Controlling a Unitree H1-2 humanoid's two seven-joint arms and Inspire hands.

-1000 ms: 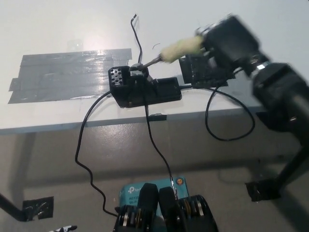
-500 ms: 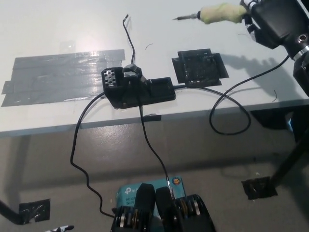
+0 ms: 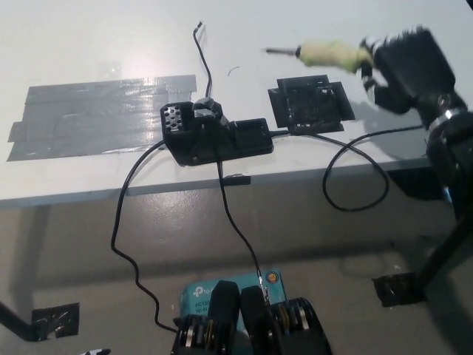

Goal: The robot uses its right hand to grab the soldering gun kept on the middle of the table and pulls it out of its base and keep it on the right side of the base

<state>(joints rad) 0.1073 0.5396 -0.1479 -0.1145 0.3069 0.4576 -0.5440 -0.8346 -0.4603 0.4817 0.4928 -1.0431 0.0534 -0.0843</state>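
The soldering gun (image 3: pixel 319 53), with a pale yellow grip and a thin metal tip pointing left, hangs in the air above the table's right part. My black right hand (image 3: pixel 399 65) is shut on its rear end. The black base (image 3: pixel 216 137) sits in the middle of the white table (image 3: pixel 89 44), near the front edge, with nothing in its holder. A black cable (image 3: pixel 355 170) loops from the base over the table edge toward my hand. My left hand is out of view.
A black square patch (image 3: pixel 310 103) lies on the table right of the base, beneath the gun. A wide band of grey tape (image 3: pixel 96 115) covers the table's left part. Thin black wires (image 3: pixel 126 244) hang down from the base to a teal box (image 3: pixel 214 292) on the floor.
The gun came out of the base a second ago and rose up and right. Since half a second ago my right hand has carried it level toward the black patch.
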